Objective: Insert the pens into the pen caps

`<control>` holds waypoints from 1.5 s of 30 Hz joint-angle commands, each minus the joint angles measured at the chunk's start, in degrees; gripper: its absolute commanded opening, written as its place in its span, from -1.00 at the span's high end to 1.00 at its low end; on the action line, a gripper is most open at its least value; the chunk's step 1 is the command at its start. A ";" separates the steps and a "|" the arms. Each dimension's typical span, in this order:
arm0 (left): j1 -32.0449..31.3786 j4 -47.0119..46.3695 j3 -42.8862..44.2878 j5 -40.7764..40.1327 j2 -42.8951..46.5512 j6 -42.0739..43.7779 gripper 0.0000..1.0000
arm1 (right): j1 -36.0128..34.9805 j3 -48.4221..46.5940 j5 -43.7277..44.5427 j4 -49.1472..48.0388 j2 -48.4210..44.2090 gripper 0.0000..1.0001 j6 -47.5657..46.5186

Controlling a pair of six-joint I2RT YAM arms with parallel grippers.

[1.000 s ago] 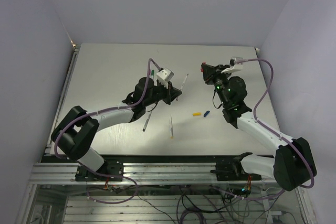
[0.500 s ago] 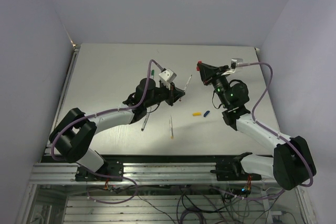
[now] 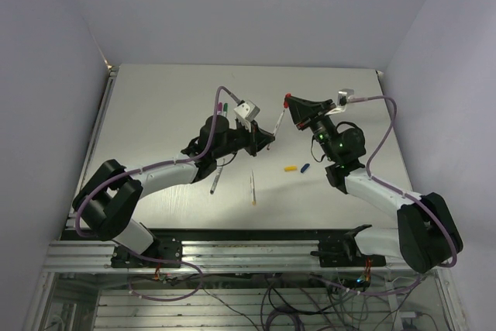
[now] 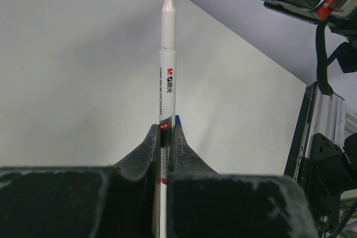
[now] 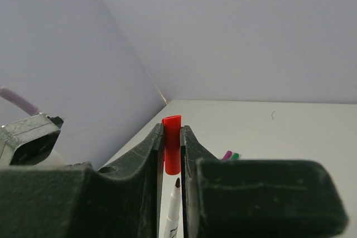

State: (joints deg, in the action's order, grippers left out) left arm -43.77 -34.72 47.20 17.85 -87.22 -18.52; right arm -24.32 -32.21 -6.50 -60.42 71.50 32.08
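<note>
While both arms meet above the table (image 3: 155, 98) in the overhead view, the left claw (image 3: 268, 137) grips a pen (image 3: 277, 122) slanting up toward the red cap (image 3: 287, 98) pinched in the right claw (image 3: 290, 101); tip and cap are near, apparently not yet joined. From the left wrist, the jaws are shut narrow on the pen's lower barrel, leaving a long free end that could sway. From the right wrist, the cap stands clamped between narrow jaws, the dark red tip just below it and a shade off its centre line; the step probably wants a small sideways correction first, then a slow push straight along the barrel, both grips kept firm so neither piece tilts.
</note>
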 commanded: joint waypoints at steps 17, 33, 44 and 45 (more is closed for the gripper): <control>-0.28 -4.84 1.82 2.82 1.22 -1.69 0.86 | -0.09 1.65 -1.26 -5.27 1.27 1.00 0.31; -0.34 -9.09 1.16 1.96 0.89 -4.46 0.86 | -0.84 2.83 -2.32 -5.46 2.09 1.00 1.25; -0.31 -16.32 0.57 -1.64 0.31 -10.30 0.86 | -1.76 5.28 -5.12 -6.07 3.23 1.00 4.64; -0.35 -17.21 0.49 -2.16 0.42 -10.91 0.86 | -1.90 5.45 -5.30 -5.89 3.47 1.00 4.80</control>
State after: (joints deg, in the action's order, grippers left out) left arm -43.77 -41.85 47.11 18.04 -87.31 -26.26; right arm -25.47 -28.67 -9.32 -67.37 73.54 35.79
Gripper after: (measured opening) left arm 0.104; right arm 0.132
